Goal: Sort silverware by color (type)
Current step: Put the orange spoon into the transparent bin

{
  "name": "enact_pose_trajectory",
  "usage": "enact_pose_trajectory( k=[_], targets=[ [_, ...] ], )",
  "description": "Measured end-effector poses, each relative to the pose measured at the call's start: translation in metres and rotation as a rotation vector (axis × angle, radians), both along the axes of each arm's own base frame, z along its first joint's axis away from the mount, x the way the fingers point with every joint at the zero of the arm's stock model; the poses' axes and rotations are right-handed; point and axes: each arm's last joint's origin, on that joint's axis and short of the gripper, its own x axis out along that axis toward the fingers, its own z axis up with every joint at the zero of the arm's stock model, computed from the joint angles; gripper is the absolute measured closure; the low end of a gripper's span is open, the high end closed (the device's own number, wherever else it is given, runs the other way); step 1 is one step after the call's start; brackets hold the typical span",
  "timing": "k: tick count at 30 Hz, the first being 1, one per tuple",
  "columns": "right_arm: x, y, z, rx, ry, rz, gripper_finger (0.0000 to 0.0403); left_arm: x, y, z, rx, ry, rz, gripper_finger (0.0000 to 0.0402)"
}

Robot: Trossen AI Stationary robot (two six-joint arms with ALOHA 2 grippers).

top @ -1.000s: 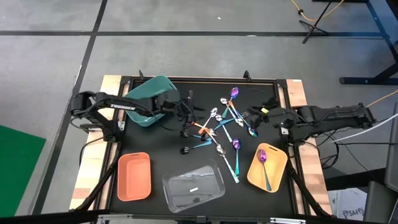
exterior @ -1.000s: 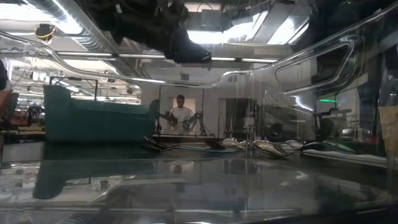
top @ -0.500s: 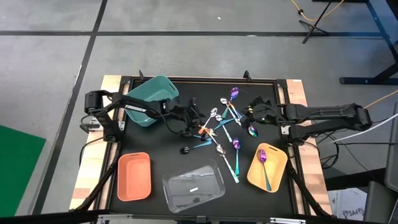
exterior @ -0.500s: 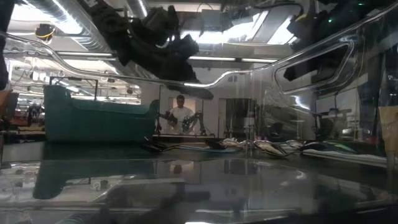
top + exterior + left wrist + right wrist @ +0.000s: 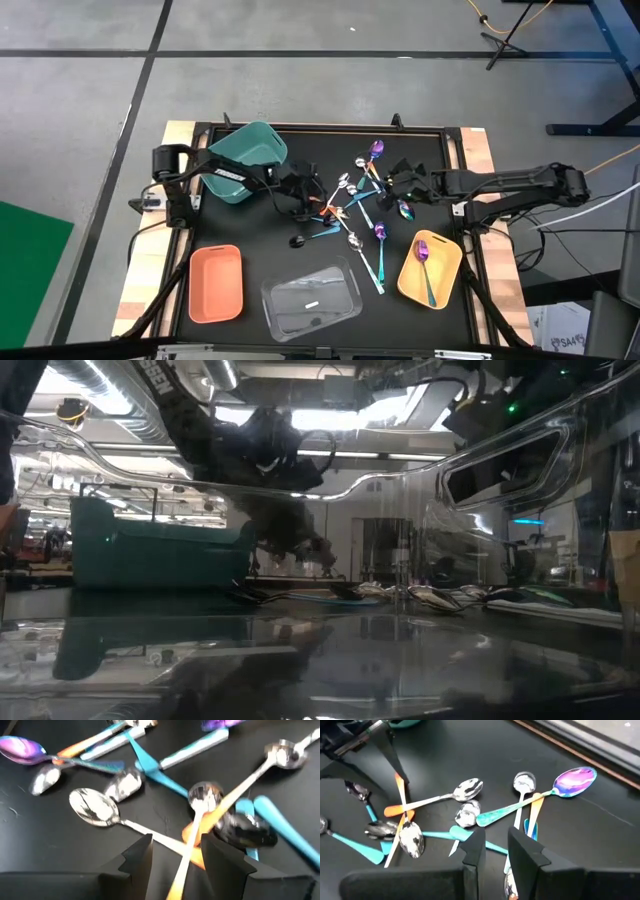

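Left gripper (image 5: 176, 851) is hovering part-open over an orange-handled spoon (image 5: 192, 840) – holding nothing; right gripper (image 5: 494, 846) is hanging part-open, empty, over the spoon pile (image 5: 360, 200).

4 bins sit on the black worktop (image 5: 250, 225). A teal bin (image 5: 246, 152) stands at the far left, upright. A salmon bin (image 5: 216, 283) lies at the near left, and just beside it a clear bin (image 5: 310, 296) sits at the near middle with a small white scrap inside. A yellow bin (image 5: 445, 262) rests at the near right. Wooden strips (image 5: 477, 150) edge the worktop on both sides, over a grey floor (image 5: 90, 110) with a green patch (image 5: 30, 260).
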Motion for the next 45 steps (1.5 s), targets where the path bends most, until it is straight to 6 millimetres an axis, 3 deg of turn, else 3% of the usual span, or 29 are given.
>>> enact_pose_trajectory(
  k=[12,22,34,45],
  targets=[
    [0.001,0.0,-0.001,0.005,0.002,0.004,0.0331,-0.006,-0.001,-0.008,0.023,0.099,-0.019,0.0239],
    [0.001,0.0,-0.001,0.006,0.002,0.004,0.0331,-0.01,0.011,-0.013,0.009,0.132,0.013,0.0239],
    [0.001,0.0,-0.001,0.005,0.003,0.004,0.0331,-0.008,0.013,-0.031,-0.036,0.153,-0.015,0.024],
    [0.001,0.0,-0.001,0.005,0.003,0.004,0.0331,-0.009,0.013,-0.032,-0.044,0.161,-0.022,0.0322]
  ],
)
